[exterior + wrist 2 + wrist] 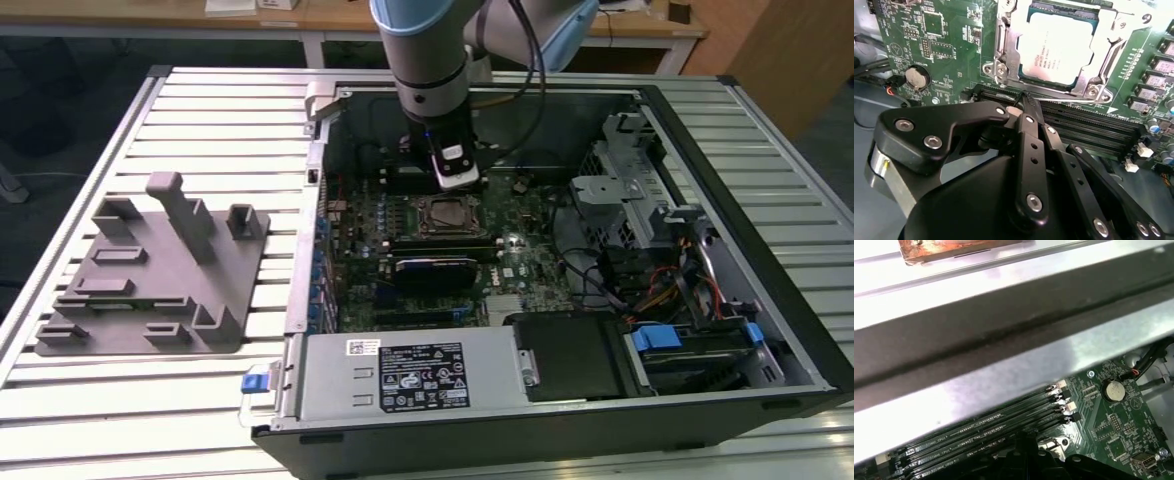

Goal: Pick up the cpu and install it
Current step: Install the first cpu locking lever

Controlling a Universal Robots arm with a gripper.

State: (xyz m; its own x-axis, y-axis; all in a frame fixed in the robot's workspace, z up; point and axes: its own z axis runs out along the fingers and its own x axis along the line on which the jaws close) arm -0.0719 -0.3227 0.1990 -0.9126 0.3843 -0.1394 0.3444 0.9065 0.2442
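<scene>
Currently the cpu (1058, 47), upper centre in the second wrist view, sits in its socket, light, rigid, fragile, best gripped by its edges; gripper (1026, 102) fingers closed, empty.

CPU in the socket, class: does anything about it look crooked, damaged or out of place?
Nothing stands out. The CPU lies flat and square inside the socket frame, its edges parallel to it. The gripper hangs closed beside it, over the memory slots.

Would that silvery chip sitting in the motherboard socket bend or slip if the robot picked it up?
The cpu looks like a flat metal-topped plate, so it is probably stiff. Its smooth top may be slippery. It lies flat in the socket, so it is unlikely to roll or tip.
</scene>
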